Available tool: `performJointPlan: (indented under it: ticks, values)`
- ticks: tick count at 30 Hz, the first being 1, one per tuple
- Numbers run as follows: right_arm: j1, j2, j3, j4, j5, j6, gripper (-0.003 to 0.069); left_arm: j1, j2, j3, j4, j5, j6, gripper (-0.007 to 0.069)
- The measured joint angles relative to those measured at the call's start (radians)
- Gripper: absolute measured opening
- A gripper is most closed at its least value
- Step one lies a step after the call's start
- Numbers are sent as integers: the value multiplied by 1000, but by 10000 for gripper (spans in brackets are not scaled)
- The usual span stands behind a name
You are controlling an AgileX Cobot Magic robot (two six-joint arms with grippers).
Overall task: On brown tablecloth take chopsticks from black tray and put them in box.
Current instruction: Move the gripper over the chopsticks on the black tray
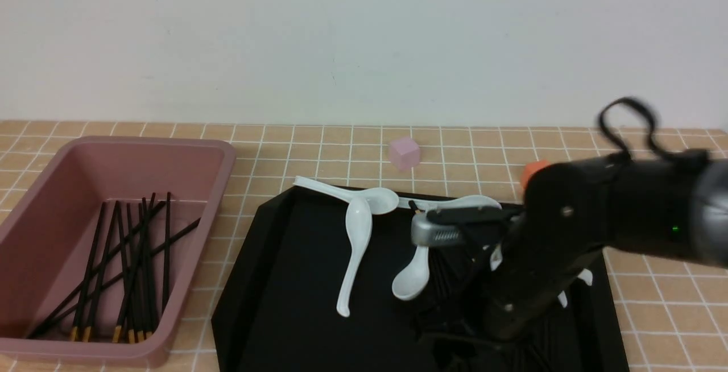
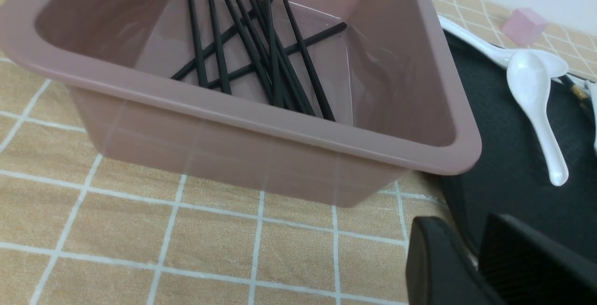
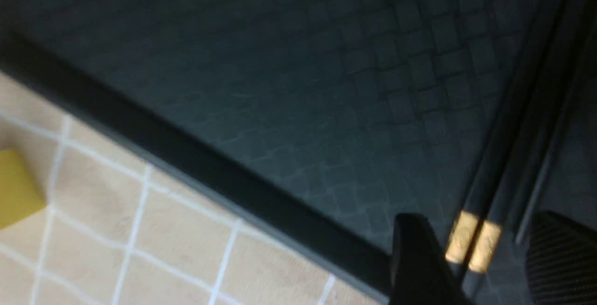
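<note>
Right fingers (image 3: pixel 419 263) are spread, low over the black tray (image 1: pixel 296 281). A pair of chopsticks (image 3: pixel 472 242) lies between them at the gold bands, flat on the tray, not seen pinched. The tray rim and the brown tablecloth (image 1: pixel 318 144) on the bench run just outside one finger. Left fingers (image 2: pixel 438 267) are held almost pressed together, nothing between them. The box (image 2: pixel 280 128) sits just ahead of them, the tray edge beside them. More chopsticks are piled crossed inside the box. White spoons (image 1: pixel 355 247) lie on the tray near the right fingers.
</note>
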Motion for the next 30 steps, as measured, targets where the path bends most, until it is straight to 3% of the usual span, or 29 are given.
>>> performJointPlan:
  ticks: [22, 30]
  values:
    - [25, 112, -20, -41, 77, 130, 341, 0, 0, 0, 1, 1, 0, 188]
    - [93, 120, -30, -182, 76, 306, 341, 0, 0, 0, 1, 0, 0, 202]
